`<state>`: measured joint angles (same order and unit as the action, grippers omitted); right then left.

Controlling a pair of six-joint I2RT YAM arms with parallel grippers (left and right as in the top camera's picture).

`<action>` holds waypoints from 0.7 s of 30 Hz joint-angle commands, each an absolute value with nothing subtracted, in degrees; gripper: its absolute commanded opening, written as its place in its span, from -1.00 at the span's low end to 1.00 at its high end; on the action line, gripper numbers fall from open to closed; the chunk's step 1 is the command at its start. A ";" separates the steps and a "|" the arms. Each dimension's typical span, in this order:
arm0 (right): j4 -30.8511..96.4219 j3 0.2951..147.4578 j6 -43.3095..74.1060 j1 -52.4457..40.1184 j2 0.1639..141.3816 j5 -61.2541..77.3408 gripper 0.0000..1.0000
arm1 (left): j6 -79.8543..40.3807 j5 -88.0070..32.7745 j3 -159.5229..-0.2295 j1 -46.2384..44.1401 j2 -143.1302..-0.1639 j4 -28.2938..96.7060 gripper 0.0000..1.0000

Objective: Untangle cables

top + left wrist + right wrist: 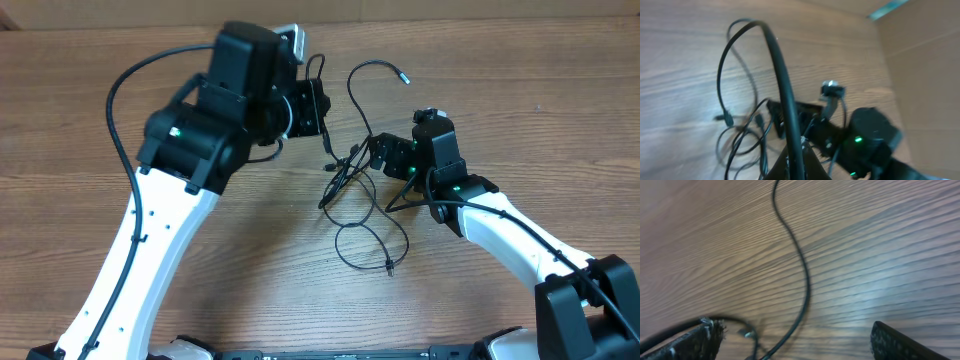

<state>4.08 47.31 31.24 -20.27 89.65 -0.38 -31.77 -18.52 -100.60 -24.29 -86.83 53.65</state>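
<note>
Over the wooden bench (500, 90), the left arm (170, 230) leans in from the near left and the right arm (510, 225) reaches low from the near right. The left gripper (322, 108) is pinched closed on the cables (345, 172), which lie looped between both grippers. The right gripper (378, 152) gapes wide astride one strand.
</note>
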 commanded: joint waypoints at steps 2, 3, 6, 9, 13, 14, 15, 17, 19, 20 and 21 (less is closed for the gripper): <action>2.59 47.20 31.48 -20.23 92.73 -5.96 0.98 | -30.00 -34.33 -100.99 -21.34 -86.48 48.12 -0.92; 1.63 47.20 31.48 -20.23 93.76 -5.32 1.00 | -30.00 -35.62 -100.99 -21.26 -86.48 46.81 -0.91; -1.39 47.20 30.65 -20.23 96.36 1.63 1.00 | -30.89 -35.79 -100.99 -21.28 -86.48 43.57 -0.92; -3.40 47.20 26.94 -20.23 97.86 13.19 1.00 | -32.77 -33.06 -100.99 -21.28 -86.48 42.28 -0.91; -2.87 47.27 26.94 -19.84 97.60 19.14 1.00 | -37.74 -29.50 -100.99 -21.28 -86.48 42.33 -0.92; -3.64 47.35 26.92 -19.53 97.38 20.36 1.00 | -39.66 -30.17 -100.99 -21.28 -86.48 42.39 -0.91; -4.71 47.35 26.65 -19.16 97.12 22.09 1.00 | -40.58 -30.79 -100.99 -21.28 -86.48 42.44 -0.91; -6.92 47.35 25.63 -18.26 96.44 27.90 0.99 | -41.89 -31.97 -100.99 -21.28 -86.48 42.63 -0.92; -8.73 47.35 24.99 -17.34 95.94 35.44 0.99 | -42.70 -31.97 -100.99 -21.28 -86.48 43.09 -0.91; -8.69 47.35 25.02 -16.93 95.85 38.04 0.99 | -42.68 -31.59 -100.99 -21.21 -86.48 43.16 -0.91; -7.99 47.35 25.02 -16.69 95.85 39.18 1.00 | -42.70 -31.27 -100.99 -21.08 -86.48 43.27 -0.91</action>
